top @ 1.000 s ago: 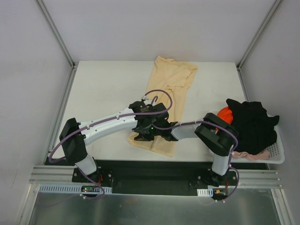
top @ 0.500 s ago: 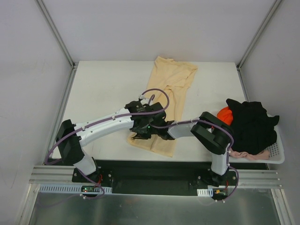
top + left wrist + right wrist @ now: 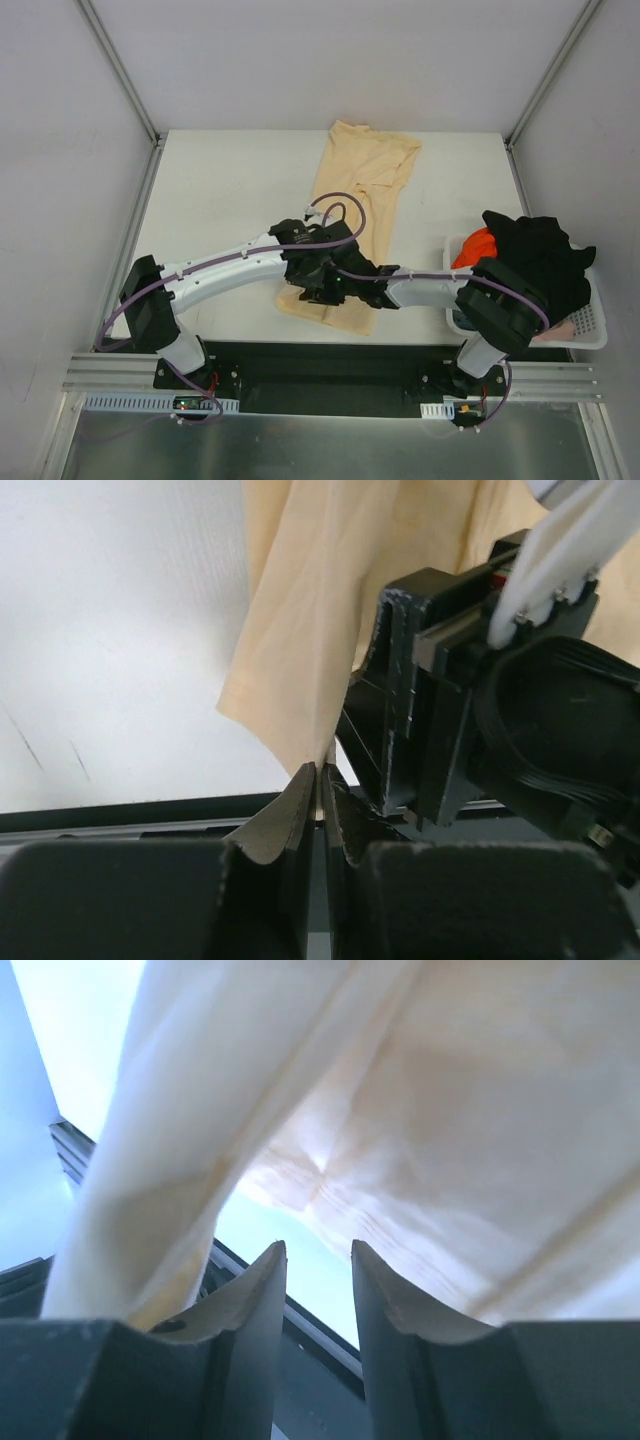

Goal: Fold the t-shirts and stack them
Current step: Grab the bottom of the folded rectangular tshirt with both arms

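Note:
The large pale peach t-shirt lies lengthwise down the middle of the table, folded narrow. Both grippers meet at its near end. My left gripper is shut on a bottom corner of the peach cloth, which hangs down from the jaws. In the top view it sits at the hem. My right gripper stands slightly open right beside it, with nothing between its fingers and peach cloth draped just above them. A black t-shirt, an orange one and a pinkish one are piled in the basket.
A white lattice basket sits at the table's right near corner, the black shirt spilling over its rim. The white table is bare to the left of the peach shirt. The right arm's black wrist crowds close to my left gripper.
My right gripper has opened and let go of the peach cloth. The right arm's elbow has swung out towards the basket. The left gripper has kept its grip on the corner.

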Motion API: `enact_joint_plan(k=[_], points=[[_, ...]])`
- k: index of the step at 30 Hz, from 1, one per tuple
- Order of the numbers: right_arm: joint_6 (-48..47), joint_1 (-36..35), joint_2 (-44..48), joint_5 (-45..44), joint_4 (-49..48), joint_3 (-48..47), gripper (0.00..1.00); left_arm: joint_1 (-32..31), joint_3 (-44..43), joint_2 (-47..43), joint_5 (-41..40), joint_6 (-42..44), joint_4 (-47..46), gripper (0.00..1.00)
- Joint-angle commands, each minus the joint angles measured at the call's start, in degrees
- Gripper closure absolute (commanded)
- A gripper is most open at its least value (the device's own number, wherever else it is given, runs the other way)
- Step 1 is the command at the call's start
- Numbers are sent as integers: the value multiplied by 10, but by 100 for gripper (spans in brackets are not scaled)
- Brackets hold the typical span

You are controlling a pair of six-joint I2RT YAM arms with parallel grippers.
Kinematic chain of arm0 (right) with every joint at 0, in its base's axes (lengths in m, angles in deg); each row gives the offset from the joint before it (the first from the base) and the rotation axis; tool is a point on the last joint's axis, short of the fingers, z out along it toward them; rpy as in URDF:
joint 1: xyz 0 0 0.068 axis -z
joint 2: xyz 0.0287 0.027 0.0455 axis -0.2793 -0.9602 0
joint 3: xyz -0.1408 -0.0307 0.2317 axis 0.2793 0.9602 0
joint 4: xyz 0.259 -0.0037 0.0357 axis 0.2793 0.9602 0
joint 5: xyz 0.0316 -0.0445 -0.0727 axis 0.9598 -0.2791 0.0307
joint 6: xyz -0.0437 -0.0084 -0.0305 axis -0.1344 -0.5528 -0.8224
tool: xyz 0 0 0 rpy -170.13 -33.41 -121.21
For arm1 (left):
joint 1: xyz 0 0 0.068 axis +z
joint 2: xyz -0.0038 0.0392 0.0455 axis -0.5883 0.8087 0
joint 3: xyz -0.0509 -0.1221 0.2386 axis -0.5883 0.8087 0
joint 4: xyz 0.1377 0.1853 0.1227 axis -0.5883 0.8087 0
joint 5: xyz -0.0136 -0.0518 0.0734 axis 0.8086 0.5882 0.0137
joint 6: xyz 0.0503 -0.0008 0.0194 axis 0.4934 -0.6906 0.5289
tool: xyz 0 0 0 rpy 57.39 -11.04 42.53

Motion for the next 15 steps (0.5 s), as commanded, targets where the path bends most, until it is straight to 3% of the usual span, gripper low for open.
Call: enact_joint_plan(k=[1,10,15], points=[[-21,-8,87,-62,81,16,63,-4,4,6,23,0,-8,95],[2,-8,281,-299,348,52,55,-10,15,26,58,4,-28,97],[-15,12,392,-391,462,46,42,-26,11,59,85,12,-42,96]])
